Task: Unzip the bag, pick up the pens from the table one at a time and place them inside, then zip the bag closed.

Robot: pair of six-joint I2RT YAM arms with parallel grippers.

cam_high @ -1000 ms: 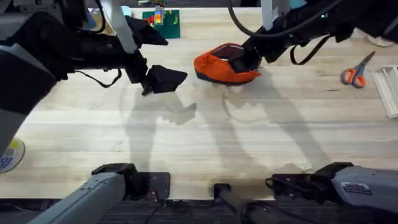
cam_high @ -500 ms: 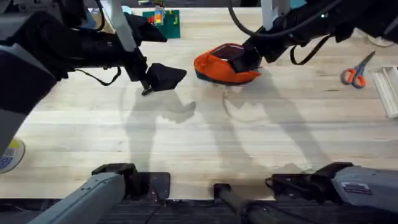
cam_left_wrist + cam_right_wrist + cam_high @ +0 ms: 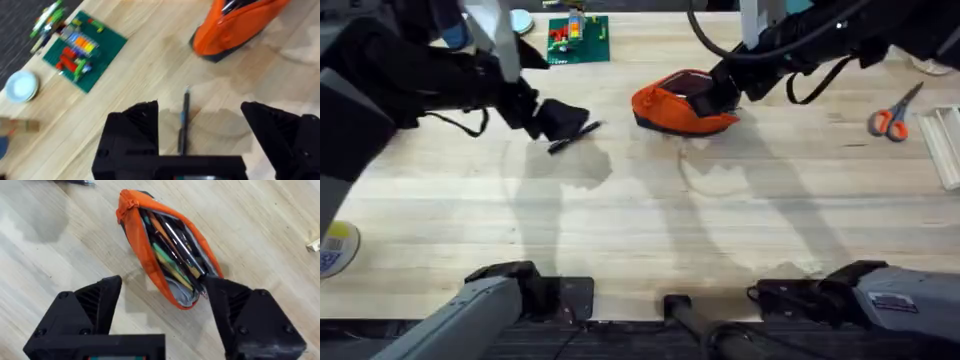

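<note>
**Left claw spread over a pen; pouch open near the far edge**

I see the oblong orange fabric pouch with its dark bottom strip [image 3: 682, 103] lying on the light wooden plank table [image 3: 650, 220], toward the far edge and a little right of the middle. Its zipper is undone: in the right wrist view the mouth gapes and several pens and pencils lie lengthwise inside the pouch [image 3: 167, 247].

My right gripper [image 3: 162, 307] hangs just over the pouch with its black fingers spread wide, nothing between them. From overhead the right gripper [image 3: 712, 98] covers the pouch's right end.

My left gripper [image 3: 202, 132] stands with its fingers well apart, astride a slim black pen [image 3: 184, 122] that lies flat on the bare wood. The fingers do not touch the pen. From overhead that pen [image 3: 575, 137] pokes out beside the left gripper [image 3: 560, 120], left of the pouch and clear of it.

A green base plate with coloured bricks [image 3: 577, 38] sits at the far edge. Orange-handled scissors [image 3: 893, 117] lie near the right edge.
</note>
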